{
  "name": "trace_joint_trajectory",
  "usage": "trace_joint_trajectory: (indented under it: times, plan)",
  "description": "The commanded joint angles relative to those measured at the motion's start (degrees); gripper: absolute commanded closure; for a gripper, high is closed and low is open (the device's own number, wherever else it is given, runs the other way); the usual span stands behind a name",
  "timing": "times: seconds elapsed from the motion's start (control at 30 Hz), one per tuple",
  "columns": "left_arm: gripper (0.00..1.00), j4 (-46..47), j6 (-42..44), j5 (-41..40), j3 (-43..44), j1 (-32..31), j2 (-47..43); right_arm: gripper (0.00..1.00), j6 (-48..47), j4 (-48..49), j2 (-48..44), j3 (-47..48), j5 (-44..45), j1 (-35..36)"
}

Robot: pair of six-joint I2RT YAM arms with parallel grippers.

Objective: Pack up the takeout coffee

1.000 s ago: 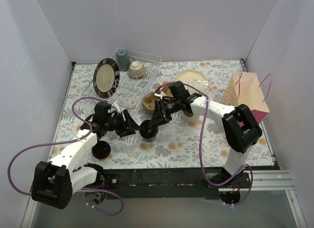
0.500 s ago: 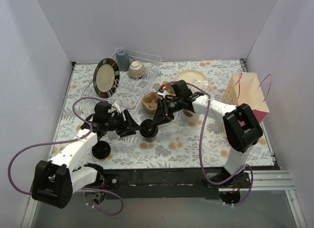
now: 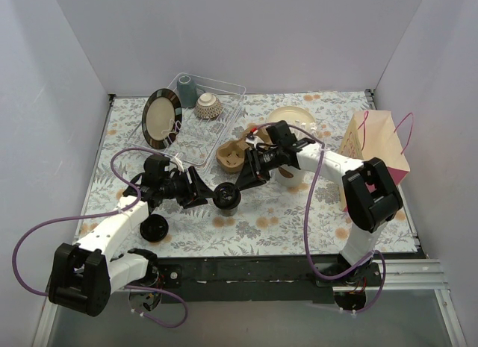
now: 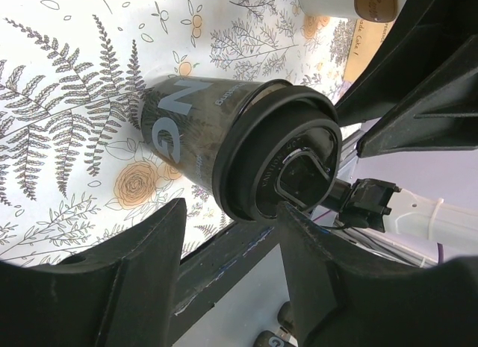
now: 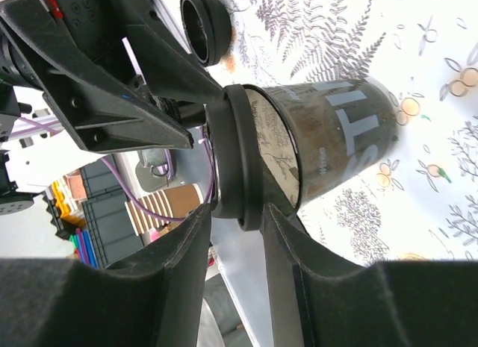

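Presently the paper bag [image 3: 377, 149] is stood at the right edge, presumably as the final destination. The pulp carrier [image 3: 233, 154] is laid mid-counter toward the far edge, likely so cups can be seated upright first. The coffee cup [image 3: 226, 195], dark-printed w/ black lid, is stood upright mid-counter on the carrier's near side, btwn both arms. The right gripper [image 5: 237, 213] is set sideways, fingers part open and opening, tips just beside the lid rim w/ nothing clamped. The left gripper [image 4: 230, 209] is held spread, w/ the lid just ahead of its tips and nothing gripped; a steadying role is judged.
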Motion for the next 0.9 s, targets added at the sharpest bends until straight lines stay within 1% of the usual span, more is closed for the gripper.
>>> trace_joint_trajectory:
  times: [0.0, 0.23, 0.37, 0.57, 0.63, 0.87]
  plan:
    - [0.48, 0.91, 0.09, 0.88, 2.35, -0.23, -0.82, 0.57, -1.55, -1.65, -3.32, 0.02, 0.5, -0.78]
    - [0.43, 0.74, 1.05, 0.7, 3.14, -0.23, -1.35, 0.54, -3.22, -4.38, -4.55, 1.43, 3.58, -0.95]
    - [0.41, 0.3, 3.77, -0.35, 3.75, -0.23, -0.91, 0.53, -5.94, -8.67, -4.99, 5.1, 6.65, -0.87]
    - [0.4, -5.05, 8.86, -6.58, 8.67, -0.84, -0.3, 0.52, -9.37, -15.18, -6.04, 9.42, 12.19, -0.25]
    - [0.39, -5.24, 9.75, -6.77, 9.03, -0.93, 0.14, 0.52, -9.81, -16.33, -6.92, 10.48, 14.12, 0.45]
    - [0.36, -3.48, 9.76, -6.33, 9.12, -4.71, 3.39, 0.48, -12.1, -19.32, -8.24, 11.89, 20.1, 3.26]
